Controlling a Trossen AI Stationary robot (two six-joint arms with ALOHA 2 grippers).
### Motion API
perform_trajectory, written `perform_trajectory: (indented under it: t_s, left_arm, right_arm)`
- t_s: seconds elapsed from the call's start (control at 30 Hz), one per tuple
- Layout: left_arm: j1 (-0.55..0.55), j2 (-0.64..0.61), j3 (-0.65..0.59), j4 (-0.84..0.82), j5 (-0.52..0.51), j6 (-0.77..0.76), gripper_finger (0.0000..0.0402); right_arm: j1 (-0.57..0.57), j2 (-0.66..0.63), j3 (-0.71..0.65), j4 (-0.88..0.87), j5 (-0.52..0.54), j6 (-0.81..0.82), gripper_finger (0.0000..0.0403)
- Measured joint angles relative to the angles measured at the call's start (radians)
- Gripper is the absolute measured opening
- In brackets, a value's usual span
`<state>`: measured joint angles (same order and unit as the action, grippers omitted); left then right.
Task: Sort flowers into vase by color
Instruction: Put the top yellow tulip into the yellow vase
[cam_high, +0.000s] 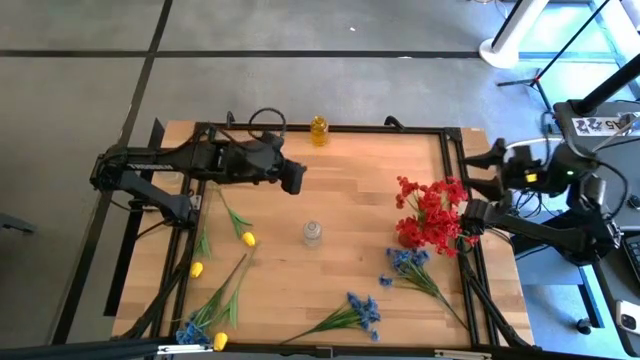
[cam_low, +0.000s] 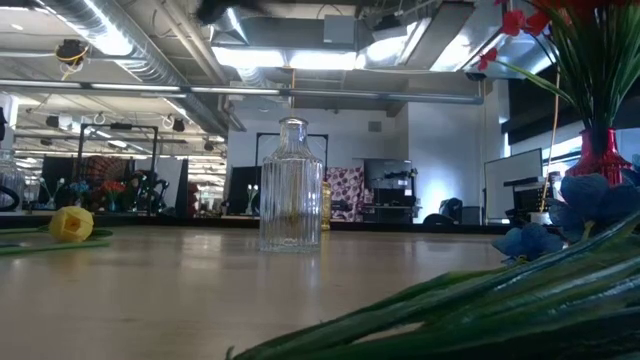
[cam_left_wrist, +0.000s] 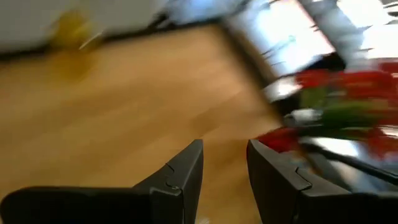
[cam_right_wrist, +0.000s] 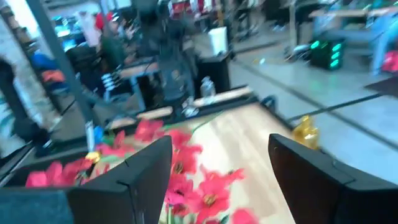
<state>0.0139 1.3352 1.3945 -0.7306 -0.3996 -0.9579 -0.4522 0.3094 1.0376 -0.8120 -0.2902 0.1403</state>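
Red flowers (cam_high: 432, 208) stand in a red vase (cam_high: 410, 236) at the table's right. A clear glass vase (cam_high: 313, 234) stands empty at the centre, and a yellow vase (cam_high: 319, 130) at the far edge. Yellow flowers (cam_high: 247, 238) and blue flowers (cam_high: 362, 310) lie flat on the table; more blue flowers (cam_high: 405, 260) lie beside the red vase. My left gripper (cam_high: 293, 178) is open and empty above the table, on the far left side of the glass vase. My right gripper (cam_high: 487, 168) is open and empty at the table's right edge, beyond the red flowers (cam_right_wrist: 186, 168).
More yellow flowers (cam_high: 196, 269) and blue flowers (cam_high: 188, 330) lie near the front left corner. A black frame (cam_high: 450, 140) runs round the table. Bare wood lies between the yellow vase and the glass vase. Green stems (cam_low: 480, 310) fill the low view's foreground.
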Motion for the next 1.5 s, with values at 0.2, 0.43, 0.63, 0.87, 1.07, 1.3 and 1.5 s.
perform_trajectory:
  t_s: [0.2, 0.43, 0.63, 0.87, 1.07, 1.3, 1.5]
  left_arm:
    - [0.022, 0.034, -0.033, -0.435, 0.035, -0.446, 0.0120]
    - [0.063, 0.060, -0.191, -0.492, 0.301, -0.197, 0.0120]
    - [0.114, 0.188, -0.233, -0.615, 0.445, 0.339, 0.0120]
    - [0.051, 0.402, -0.271, -0.692, 0.398, 0.875, 0.0120]
    - [-0.002, 0.492, -0.322, -0.623, 0.298, 1.127, 0.0120]
    - [-0.004, 0.492, -0.426, -0.562, 0.280, 1.146, 0.0120]
    - [-0.009, 0.468, -0.515, -0.462, 0.266, 1.210, 0.0120]
  right_arm:
    - [0.000, 0.000, 0.041, 0.001, 0.109, -0.002, 0.0266]
    - [0.000, 0.000, 0.043, 0.000, 0.150, -0.001, 0.0266]
    - [0.000, 0.001, 0.043, 0.001, 0.241, 0.000, 0.0266]
    - [0.000, 0.001, 0.043, 0.002, 0.305, 0.067, 0.0266]
    - [0.000, 0.001, 0.043, 0.002, 0.377, 0.114, 0.0266]
    - [0.000, 0.001, 0.043, 0.000, 0.417, 0.147, 0.0266]
    - [0.000, 0.003, 0.043, 0.000, 0.464, 0.152, 0.0266]
